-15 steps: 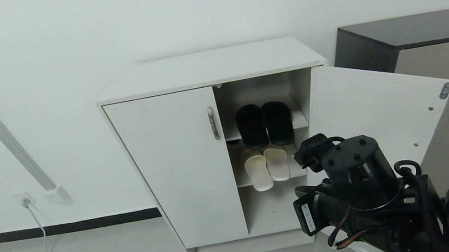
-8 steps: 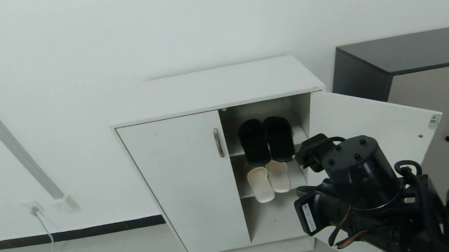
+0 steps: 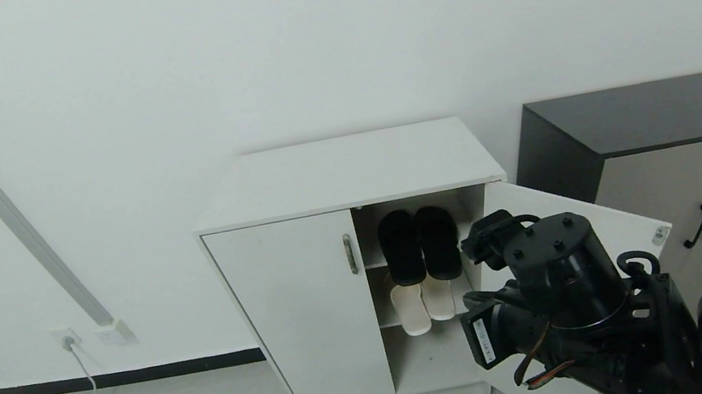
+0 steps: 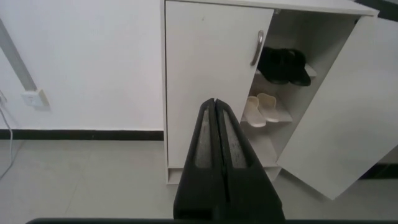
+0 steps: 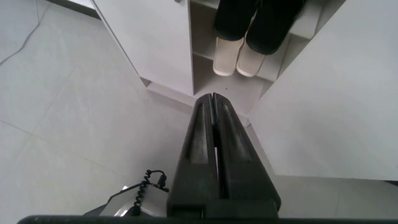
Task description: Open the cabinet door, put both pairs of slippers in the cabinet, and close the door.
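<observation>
We see the cabinet (image 3: pixel 347 173) with its left door (image 3: pixel 302 312) shut. Black slippers (image 3: pixel 419 244) sit on the upper shelf, white slippers (image 3: pixel 422 303) on the shelf below. The right door (image 3: pixel 642 232) is swung open. Left pincer (image 4: pixel 214 102) is clenched on nothing. Right pincer (image 5: pixel 213 98) is clenched on nothing, before the open side.

White cabinet (image 3: pixel 347 173) w/ R door (image 3: pixel 635 235) open: black slippers (image 3: pixel 420 245) on upper shelf, white pair (image 3: pixel 422 304) on shelf below.
</observation>
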Tool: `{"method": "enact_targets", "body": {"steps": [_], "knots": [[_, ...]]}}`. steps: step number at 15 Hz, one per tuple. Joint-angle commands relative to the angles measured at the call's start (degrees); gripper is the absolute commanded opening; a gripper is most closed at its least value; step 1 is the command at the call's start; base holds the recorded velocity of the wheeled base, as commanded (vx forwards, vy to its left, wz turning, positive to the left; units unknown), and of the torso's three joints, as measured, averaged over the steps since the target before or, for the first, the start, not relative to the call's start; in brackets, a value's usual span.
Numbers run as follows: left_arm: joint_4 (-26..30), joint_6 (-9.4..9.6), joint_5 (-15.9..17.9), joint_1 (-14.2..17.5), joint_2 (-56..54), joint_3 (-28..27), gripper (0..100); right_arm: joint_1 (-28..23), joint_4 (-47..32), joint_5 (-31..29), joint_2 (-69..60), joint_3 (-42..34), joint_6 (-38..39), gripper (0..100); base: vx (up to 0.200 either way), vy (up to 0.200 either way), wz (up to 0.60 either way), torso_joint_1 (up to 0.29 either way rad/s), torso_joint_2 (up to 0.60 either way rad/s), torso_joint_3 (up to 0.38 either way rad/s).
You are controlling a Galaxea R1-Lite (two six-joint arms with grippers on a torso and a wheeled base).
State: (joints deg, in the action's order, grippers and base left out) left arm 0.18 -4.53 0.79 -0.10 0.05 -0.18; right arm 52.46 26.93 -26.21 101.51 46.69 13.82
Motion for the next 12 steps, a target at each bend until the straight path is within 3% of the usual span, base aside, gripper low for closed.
{"method": "enact_targets", "body": {"steps": [1,12], "knots": [[0.0,-0.04,0.0,0.0,0.0,0.0,0,0.0,0.1,0.0,0.0,0.0,-0.1,0,0.000,0.000,0.00,0.266,-0.59,-0.339],[0.0,-0.04,0.0,0.0,0.0,0.0,0,-0.1,0.1,0.0,-0.1,-0.2,-0.1,0,0.000,0.000,0.00,0.201,-0.44,-0.243]]}}
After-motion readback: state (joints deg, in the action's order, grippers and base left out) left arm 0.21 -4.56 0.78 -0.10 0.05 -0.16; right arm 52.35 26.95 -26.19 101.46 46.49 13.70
